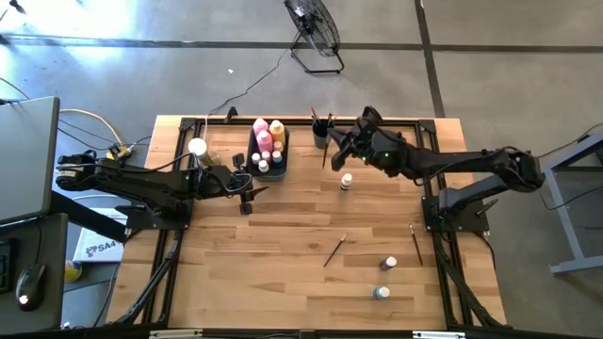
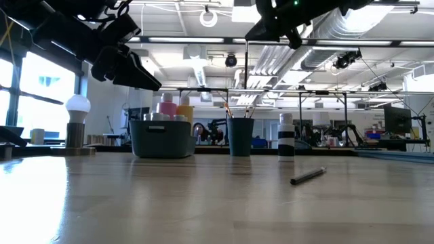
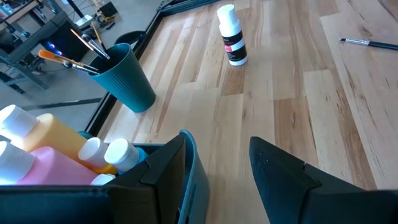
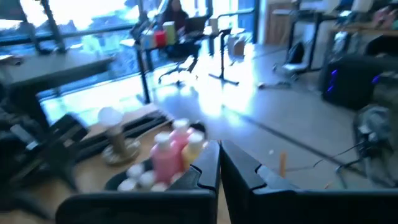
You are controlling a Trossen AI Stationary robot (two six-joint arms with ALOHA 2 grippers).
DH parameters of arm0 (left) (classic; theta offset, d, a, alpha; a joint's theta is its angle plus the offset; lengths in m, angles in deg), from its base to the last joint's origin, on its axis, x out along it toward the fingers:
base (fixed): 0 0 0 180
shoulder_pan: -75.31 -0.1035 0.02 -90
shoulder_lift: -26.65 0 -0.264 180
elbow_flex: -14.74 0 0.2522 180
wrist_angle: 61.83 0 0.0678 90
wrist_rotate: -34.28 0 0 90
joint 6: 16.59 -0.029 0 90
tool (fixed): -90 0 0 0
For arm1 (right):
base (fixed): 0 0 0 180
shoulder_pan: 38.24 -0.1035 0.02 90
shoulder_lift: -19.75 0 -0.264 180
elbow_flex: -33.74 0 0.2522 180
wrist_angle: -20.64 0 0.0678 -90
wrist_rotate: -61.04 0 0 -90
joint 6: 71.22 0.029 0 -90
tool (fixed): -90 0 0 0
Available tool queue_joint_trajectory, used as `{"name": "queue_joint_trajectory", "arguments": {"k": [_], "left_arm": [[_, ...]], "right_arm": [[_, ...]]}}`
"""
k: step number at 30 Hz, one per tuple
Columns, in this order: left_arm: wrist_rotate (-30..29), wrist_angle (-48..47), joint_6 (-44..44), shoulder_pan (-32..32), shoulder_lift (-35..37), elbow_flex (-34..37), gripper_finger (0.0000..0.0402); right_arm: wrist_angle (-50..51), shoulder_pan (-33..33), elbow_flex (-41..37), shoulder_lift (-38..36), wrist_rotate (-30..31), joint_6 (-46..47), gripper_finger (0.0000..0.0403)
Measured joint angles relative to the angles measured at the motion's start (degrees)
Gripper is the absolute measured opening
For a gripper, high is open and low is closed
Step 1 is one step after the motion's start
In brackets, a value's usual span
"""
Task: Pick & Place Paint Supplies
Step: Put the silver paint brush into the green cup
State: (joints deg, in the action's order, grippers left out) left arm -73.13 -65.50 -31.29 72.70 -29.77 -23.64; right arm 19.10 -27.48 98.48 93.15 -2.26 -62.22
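My right gripper (image 1: 336,149) is raised over the far middle of the table, just near of the teal cup (image 1: 321,131) of brushes, and is shut on a thin paintbrush (image 2: 245,74). A dark bin (image 1: 267,151) beside the cup holds pink and yellow squeeze bottles (image 3: 43,152) and small white-capped bottles. My left gripper (image 3: 217,180) hovers open just near of the bin, with nothing between its fingers. A small bottle (image 1: 347,181) stands upright near the cup. Two loose brushes (image 1: 334,250) (image 1: 415,243) and two small bottles (image 1: 389,264) (image 1: 380,293) sit on the near right. My right gripper pinches the paintbrush near its upper end (image 2: 247,42) between its two shut fingers, which reach in nearly level from the table's right and lie across it. The brush hangs almost straight down below the fingers, clear of the table, close to the cup (image 2: 240,135).
A white knob on a round tan base (image 1: 197,147) stands left of the bin. The middle and near left of the wooden table (image 1: 245,273) are bare boards. A dark frame runs along the table's edges. A floor fan stands beyond the far edge.
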Motion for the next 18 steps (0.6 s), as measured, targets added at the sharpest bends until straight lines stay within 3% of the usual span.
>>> {"name": "queue_joint_trajectory", "arguments": {"k": [10, 18], "left_arm": [[0.00, 0.00, 0.00, 0.00, 0.00, 0.00, 0.0175], [0.00, 0.02, -0.02, -0.01, 0.00, 0.00, 0.0175]], "right_arm": [[-11.76, 4.96, 0.00, 2.84, 0.39, -5.76, 0.0003], [-24.32, 7.96, 0.00, 12.14, 2.14, -8.80, 0.0003]]}}
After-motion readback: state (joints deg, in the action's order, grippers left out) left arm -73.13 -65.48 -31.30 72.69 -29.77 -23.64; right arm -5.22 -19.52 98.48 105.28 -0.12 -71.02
